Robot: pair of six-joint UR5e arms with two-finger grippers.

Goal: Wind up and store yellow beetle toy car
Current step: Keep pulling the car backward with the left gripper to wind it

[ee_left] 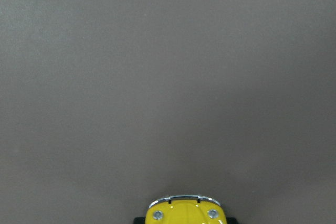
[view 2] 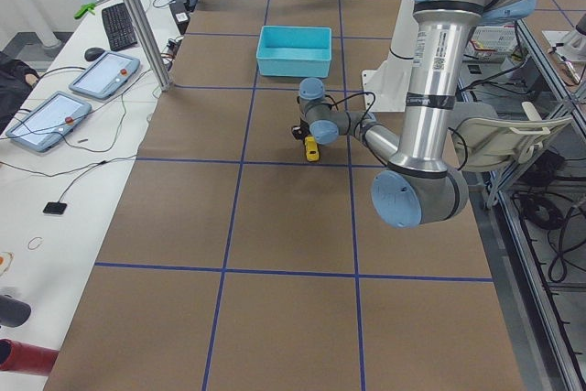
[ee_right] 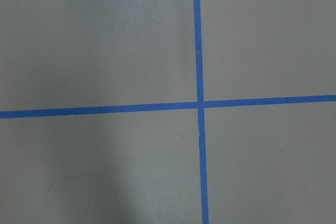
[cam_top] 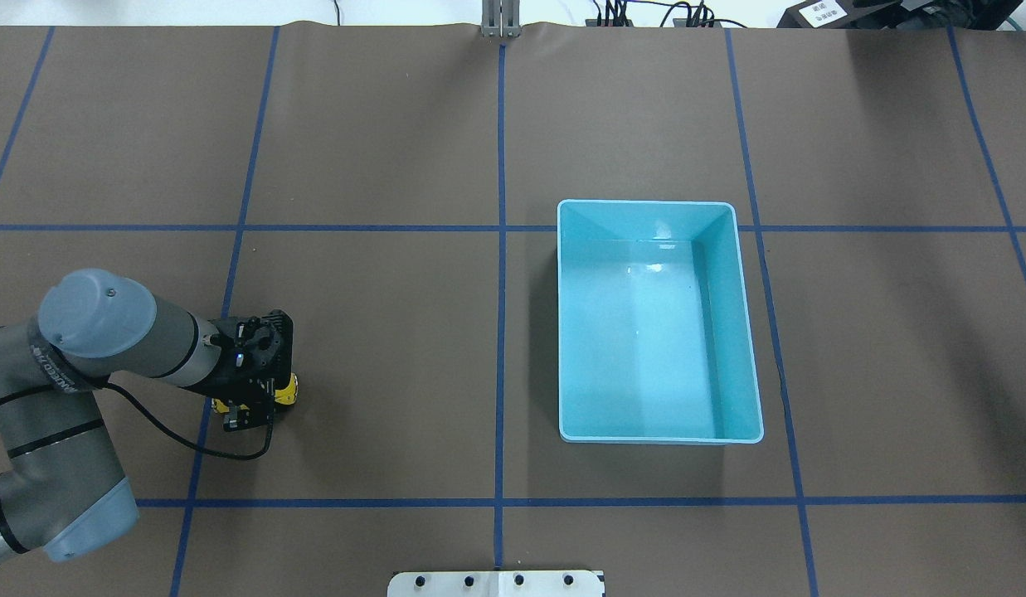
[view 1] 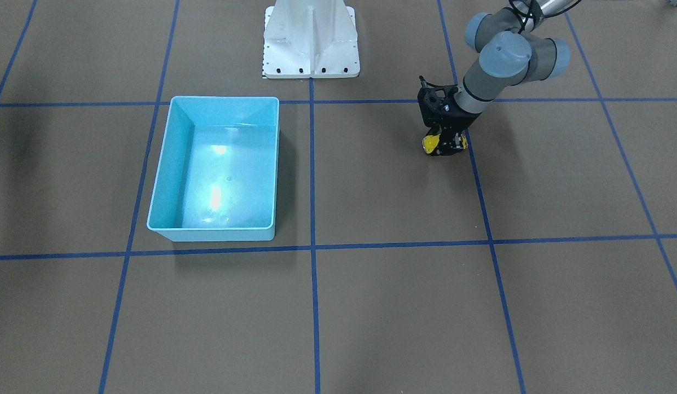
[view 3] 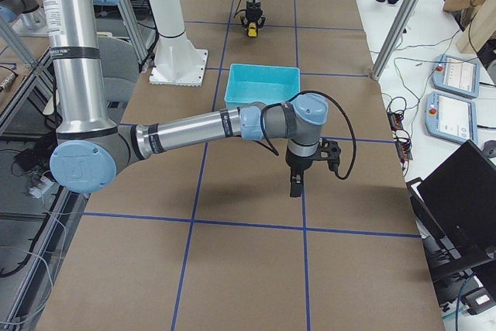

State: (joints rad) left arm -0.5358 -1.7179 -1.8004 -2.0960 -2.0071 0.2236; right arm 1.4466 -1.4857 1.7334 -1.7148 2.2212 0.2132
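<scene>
The yellow beetle toy car (view 1: pixel 430 143) sits on the brown table, low between the fingers of my left gripper (view 1: pixel 445 143). Yellow shows on both sides of the fingers, which stand closed on the car's middle. In the overhead view the car (cam_top: pixel 289 390) pokes out from under the left gripper (cam_top: pixel 260 396). The left wrist view shows only the car's rounded end (ee_left: pixel 184 211) at the bottom edge. My right gripper (view 3: pixel 295 187) hangs over the table away from the car and shows only in the exterior right view, where it is open.
A light blue bin (cam_top: pixel 645 202), nothing in it, stands across the table's centre line from the car; it also shows in the front-facing view (view 1: pixel 223 99). The robot's white base (view 1: pixel 311 38) is at the table edge. Blue tape lines (ee_right: pixel 198 103) grid the surface.
</scene>
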